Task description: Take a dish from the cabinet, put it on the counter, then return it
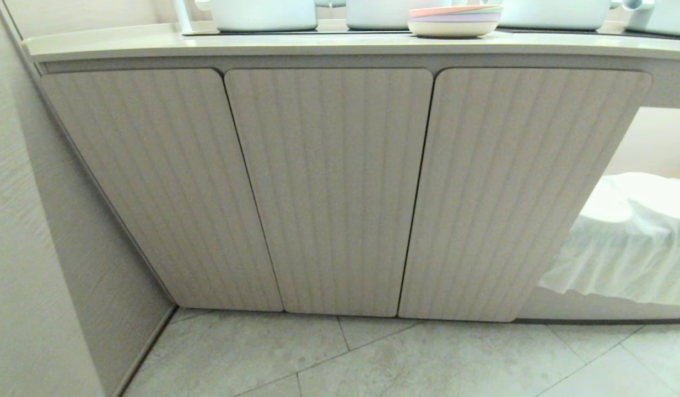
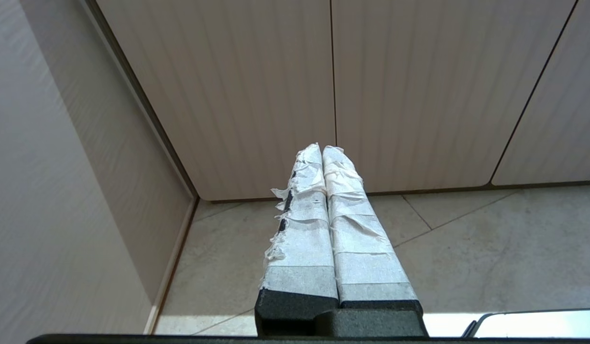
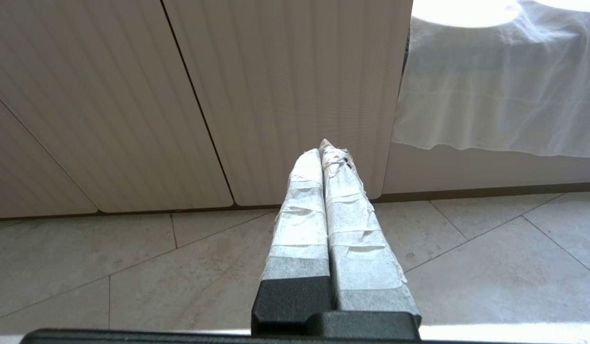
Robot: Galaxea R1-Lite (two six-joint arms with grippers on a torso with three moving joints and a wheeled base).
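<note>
The cabinet (image 1: 329, 187) is standing with its three fluted beige doors closed, under the cream counter (image 1: 318, 47).

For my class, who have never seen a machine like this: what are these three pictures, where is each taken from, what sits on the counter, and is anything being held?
This is a two-armed wheeled robot. One picture comes from its head camera, facing the cabinet with three closed fluted doors. On the counter above sit a stack of pastel plates and white pots. The other two pictures come from wrist cameras. The left end effector and right end effector are tape-wrapped, shut, empty, above the tiled floor. No blue dish is visible.
</note>
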